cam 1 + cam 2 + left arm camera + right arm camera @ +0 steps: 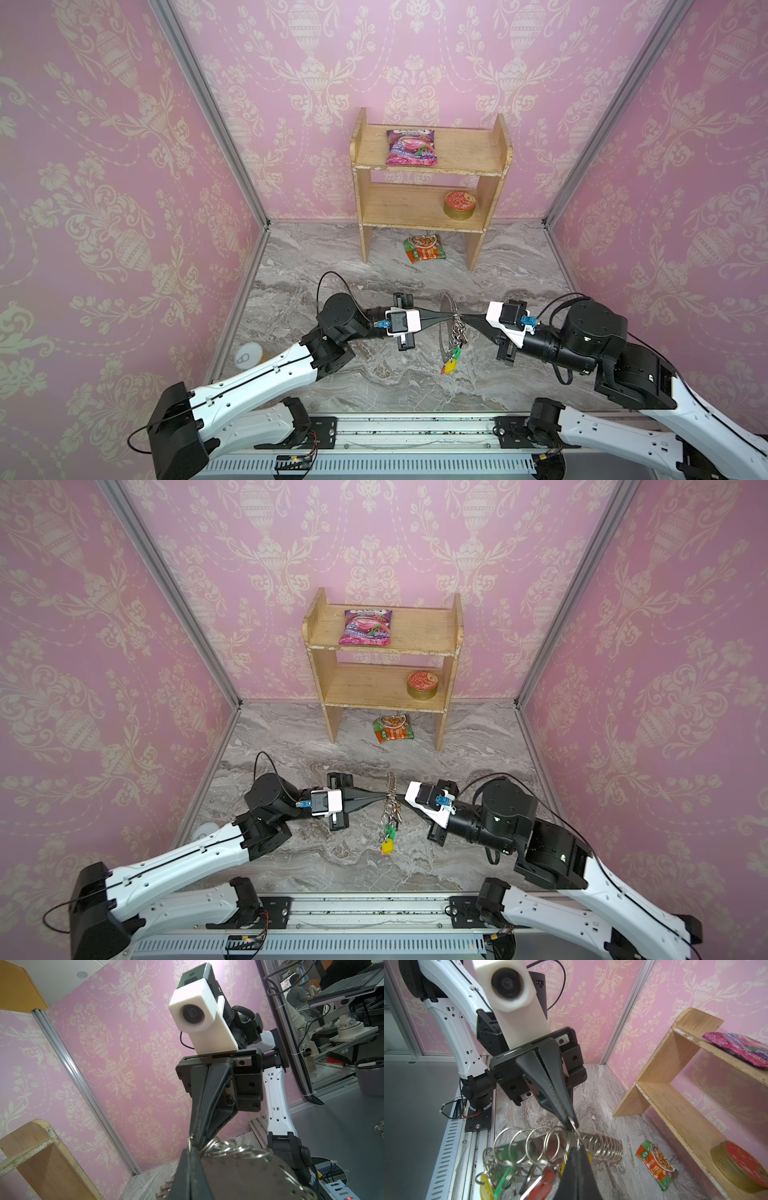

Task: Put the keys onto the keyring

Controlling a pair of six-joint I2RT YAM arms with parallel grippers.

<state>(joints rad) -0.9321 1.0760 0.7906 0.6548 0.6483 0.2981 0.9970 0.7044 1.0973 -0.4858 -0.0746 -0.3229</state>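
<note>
“Top views both put the keyring (390, 812) where?”
“Held up on edge above the marble desk (291, 737), near its front middle, between the two hands, which meet tip to tip”
“And the left hand (383, 798)?”
“Clenched; the right wrist view shows its tips pinching one of the silver loops (574, 1126) on the outer edge of the band (533, 1145)”
“The right hand (400, 799)?”
“Clenched too, its tips at the same stretch of the band; whether it nips the band or a loop I cannot tell”
“The keys (388, 840)?”
“They hang in a bunch from loops at the hoop's low end: a green tag (390, 833) and a yellow tag (387, 847) in both top views, a red tag (548, 1178) as well in the right wrist view. Whether they touch the desk I cannot tell”
“Anything else?”
“A wooden shelf (365, 683) stands well behind at the back wall”
</note>
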